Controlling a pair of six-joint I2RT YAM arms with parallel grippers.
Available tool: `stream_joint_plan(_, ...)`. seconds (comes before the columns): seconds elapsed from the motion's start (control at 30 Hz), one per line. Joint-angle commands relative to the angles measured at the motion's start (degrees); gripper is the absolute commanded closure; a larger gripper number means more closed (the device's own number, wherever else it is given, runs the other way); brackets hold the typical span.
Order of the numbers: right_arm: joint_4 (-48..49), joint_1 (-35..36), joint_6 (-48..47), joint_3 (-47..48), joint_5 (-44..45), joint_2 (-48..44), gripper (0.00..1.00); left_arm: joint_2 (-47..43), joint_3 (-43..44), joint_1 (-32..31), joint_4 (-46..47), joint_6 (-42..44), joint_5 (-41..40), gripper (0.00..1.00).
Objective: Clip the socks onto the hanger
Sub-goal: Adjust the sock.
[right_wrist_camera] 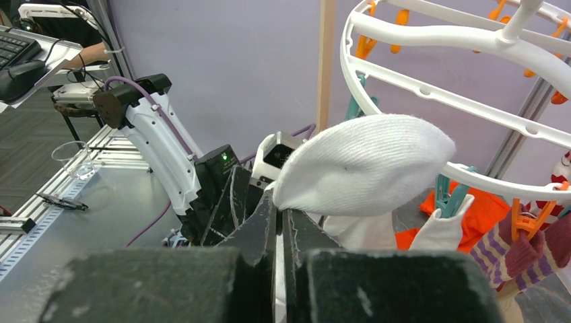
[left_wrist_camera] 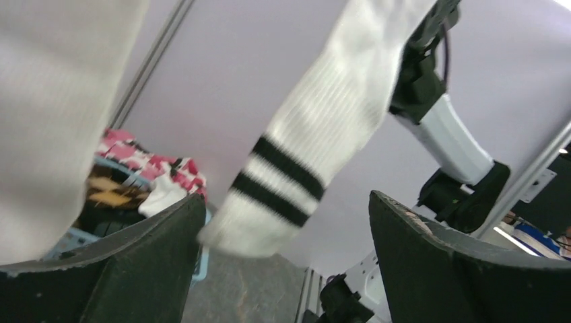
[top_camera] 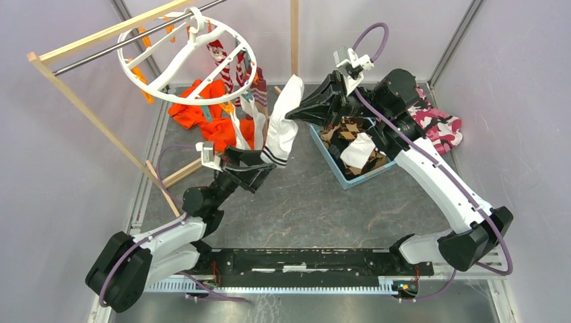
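Pinching one white sock with two black stripes, the right gripper has its fingers pressed together on the toe end, at upper centre of the top view. The sock's cuff hangs between the widely spread fingers of the left gripper; contact there cannot be determined. One hanger hangs at upper left on one wooden rack, carrying a red-and-white striped sock among others. One blue bin right of centre holds further socks. One orange garment and one pink camouflage cloth lie on the grey mottled table. Pale lilac walls enclose the cell.
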Motion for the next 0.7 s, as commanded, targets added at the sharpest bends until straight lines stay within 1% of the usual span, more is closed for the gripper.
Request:
stream_joint_plan(0.0, 2.12, -0.15, 1.06, 0.11, -0.13, -1.11, 1.00, 1.51, 5.94, -0.34, 7.22, -1.56, 4.24, 0.11)
stream_joint_plan(0.03, 0.45, -0.27, -0.46, 0.26, 0.10, -1.22, 1.00, 1.69, 6.66, -0.34, 6.94, -1.81, 4.52, 0.20)
stream_joint_plan(0.1, -2.16, -1.01, -2.63, 0.29, 0.74, -1.52, 1.00, 1.93, 7.55, -0.36, 6.27, -2.49, 4.77, 0.52)
stream_joint_plan(0.13, -3.31, -1.77, -3.25, 0.28, 1.09, -1.67, 1.00, 1.83, 7.71, -0.34, 5.71, -2.77, 4.79, 0.63)
stream_joint_plan(0.2, -4.52, -2.99, -4.24, -0.13, 1.64, -2.07, 1.00, 1.08, 7.46, -0.34, 3.82, -2.46, 4.98, 0.80)
stream_joint_plan(0.23, -6.05, -3.66, -5.31, -0.24, 2.28, -2.31, 1.00, 0.35, 7.28, -0.34, 2.21, -1.90, 4.74, 0.93)
stream_joint_plan(0.27, -8.10, -4.12, -7.50, -0.11, 3.15, -2.49, 1.00, -0.78, 7.22, -0.34, -0.41, -0.95, 4.70, 0.96)
stream_joint_plan(0.3, -10.88, -4.76, -9.85, -0.14, 4.24, -2.69, 1.00, -2.23, 7.21, -0.34, -3.55, 0.32, 4.82, 0.98)
stream_joint_plan(0.4, -14.92, -6.26, -13.38, -1.89, 5.50, -3.65, 1.00, -8.19, 8.35, -0.35, -15.71, 5.66, 5.16, 0.98)
stream_joint_plan(0.47, -15.76, -6.74, -15.30, -3.58, 6.06, -4.35, 1.00, -11.45, 9.65, -0.34, -24.36, 9.40, 5.77, 0.98)
stream_joint_plan(0.57, -18.55, -7.09, -17.90, -4.95, 6.76, -4.80, 0.98, -14.07, 11.99, -0.34, -33.24, 12.08, 7.86, 0.98)
stream_joint_plan(0.6, -19.77, -7.12, -19.26, -4.99, 7.34, -4.78, 0.97, -14.36, 12.96, -0.34, -35.29, 12.24, 8.49, 0.98)
stream_joint_plan(0.63, -21.41, -7.13, -21.18, -5.01, 8.14, -4.74, 0.93, -14.32, 14.05, -0.34, -37.54, 11.91, 8.92, 0.98)
stream_joint_plan(0.67, -22.92, -7.14, -22.90, -5.14, 8.92, -4.59, 0.84, -14.14, 15.36, -0.36, -39.80, 11.01, 8.98, 0.98)
